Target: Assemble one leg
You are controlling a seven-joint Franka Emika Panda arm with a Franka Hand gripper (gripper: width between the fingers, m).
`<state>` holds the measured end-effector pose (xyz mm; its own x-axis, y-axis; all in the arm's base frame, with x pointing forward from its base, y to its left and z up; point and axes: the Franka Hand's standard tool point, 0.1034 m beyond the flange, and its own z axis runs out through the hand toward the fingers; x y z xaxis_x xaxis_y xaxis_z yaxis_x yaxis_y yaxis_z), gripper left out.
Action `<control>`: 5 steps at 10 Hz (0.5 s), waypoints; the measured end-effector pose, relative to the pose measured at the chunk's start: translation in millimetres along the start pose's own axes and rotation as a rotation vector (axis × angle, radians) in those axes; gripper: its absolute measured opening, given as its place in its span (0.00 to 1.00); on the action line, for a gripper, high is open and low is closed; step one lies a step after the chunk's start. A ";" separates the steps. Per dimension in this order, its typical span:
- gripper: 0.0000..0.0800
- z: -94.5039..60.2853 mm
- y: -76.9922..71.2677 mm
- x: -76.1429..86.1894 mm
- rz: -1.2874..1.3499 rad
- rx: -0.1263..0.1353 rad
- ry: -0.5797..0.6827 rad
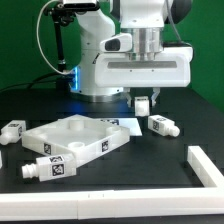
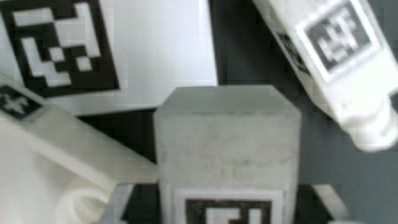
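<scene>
**Figure. Leg held above the counter, exterior and wrist views.** My gripper [image 1: 144, 99] is closed on one leg [image 2: 221, 130], pinching the block by its flat sides. The leg is carried clear of the surface, over the middle of the counter toward its far edge. In the wrist view its tag sits between my fingers and its plain end faces the camera. I judge this hold suits the next step, because it leaves the free end exposed for seating in the tabletop panel [image 1: 75, 136].

The panel lies flat just beside and below me, on the exterior view's left, with its raised corners facing up. Three spare legs rest on their sides:

- one [image 1: 160, 124] is close by on the exterior view's right;
- one [image 1: 14, 130] is toward the counter's edge on the exterior view's left;
- one [image 1: 48, 170] is near the front edge.

They are spread well apart, probably so each can be reached singly. The marker board [image 2: 57, 48] lies directly under my wrist, next to the panel.

The counter [image 1: 140, 165] is matt black and bare between the parts. A low white rail [image 1: 205, 166] borders its front edge and the corner on the exterior view's right. Behind the arm's base is a green backdrop [image 1: 15, 40].
</scene>
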<state>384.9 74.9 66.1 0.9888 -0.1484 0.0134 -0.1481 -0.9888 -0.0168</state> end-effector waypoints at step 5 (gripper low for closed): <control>0.35 15.3 7.5 -5.5 -0.124 -0.017 0.044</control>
<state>378.6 68.5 50.6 0.9980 -0.0254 0.0585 -0.0258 -0.9997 0.0051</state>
